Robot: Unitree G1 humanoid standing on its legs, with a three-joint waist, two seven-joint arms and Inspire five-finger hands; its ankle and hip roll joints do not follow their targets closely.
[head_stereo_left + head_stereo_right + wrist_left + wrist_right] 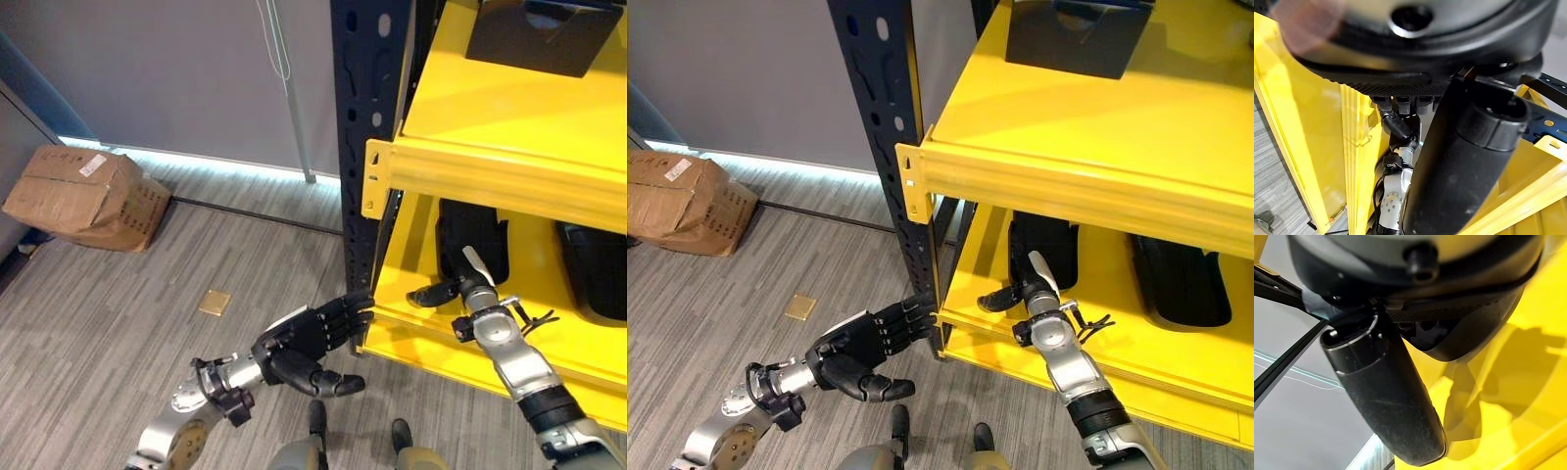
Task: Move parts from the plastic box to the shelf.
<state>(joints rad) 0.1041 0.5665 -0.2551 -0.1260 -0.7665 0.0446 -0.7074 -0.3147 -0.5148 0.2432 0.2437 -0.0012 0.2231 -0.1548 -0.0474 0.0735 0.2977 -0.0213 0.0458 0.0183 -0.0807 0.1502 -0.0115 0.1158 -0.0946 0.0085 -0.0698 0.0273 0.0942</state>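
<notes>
The scene is brightly but unevenly lit. A pale strip of light is seen along the grey carpeted floor (pixel 118 294) at the wall's foot, behind the yellow metal shelf (pixel 490 166). The lower tier beneath the upper board is mostly bright. In the wrist views, the nearby dark hand housings are rendered blurred.

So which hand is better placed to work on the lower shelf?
Right, probably. The right hand is already inside the lower shelf beside a black part; the left hand hangs open outside its front edge.
</notes>
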